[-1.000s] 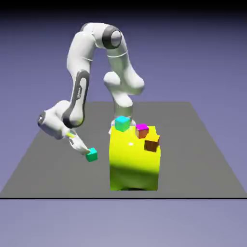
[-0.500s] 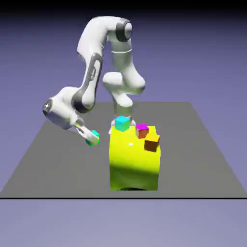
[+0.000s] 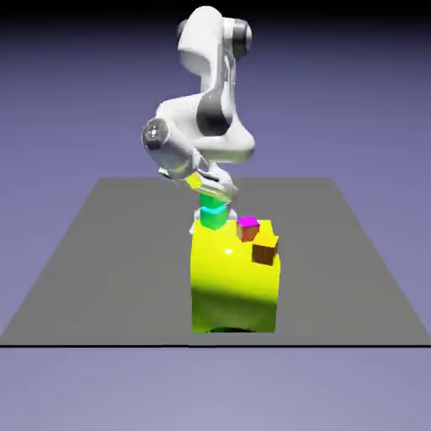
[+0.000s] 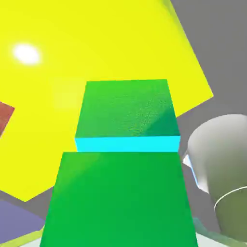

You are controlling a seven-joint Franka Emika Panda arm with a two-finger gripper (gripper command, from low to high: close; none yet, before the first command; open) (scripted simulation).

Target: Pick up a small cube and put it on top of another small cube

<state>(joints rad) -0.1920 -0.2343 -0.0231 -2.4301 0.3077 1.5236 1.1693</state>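
The small teal cube (image 4: 119, 202) is just above the cyan-topped cube (image 3: 213, 217), at the near-left of the robot's base, on the big yellow block's (image 3: 234, 290) far left corner in the exterior view. To place it well, square its faces over the lower cube, lower gently until they meet flat, then release without dragging. Whether they touch already, I cannot tell. The tilted gripper (image 3: 216, 195) is parted only by the cube's width, apparently pinching the teal cube between its fingertips.
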